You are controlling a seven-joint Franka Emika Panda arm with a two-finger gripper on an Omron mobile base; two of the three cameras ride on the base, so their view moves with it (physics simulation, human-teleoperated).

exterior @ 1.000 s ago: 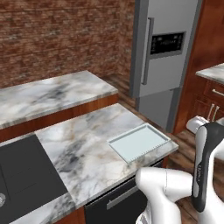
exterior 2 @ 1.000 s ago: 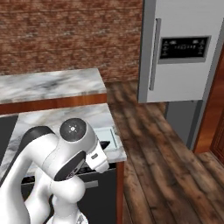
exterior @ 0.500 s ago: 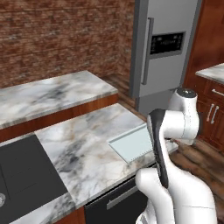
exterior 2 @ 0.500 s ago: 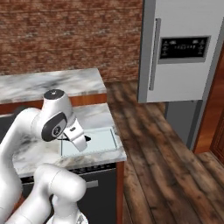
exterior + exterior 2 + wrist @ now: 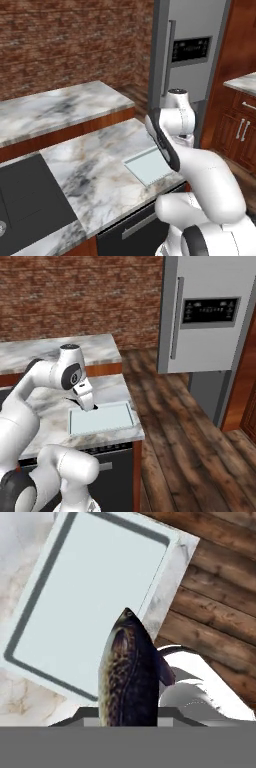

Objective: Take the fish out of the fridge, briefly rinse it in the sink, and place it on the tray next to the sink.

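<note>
Stage: placement pending | Gripper (image 5: pixel 90 406): closed on the fish (image 5: pixel 129 672), held above the tray (image 5: pixel 75 597) | Done: fish judged removed from the open fridge (image 5: pixel 210 311) | Rinse: cannot be confirmed | Left: fish to be lowered onto tray on table (image 5: pixel 95 160)
</note>
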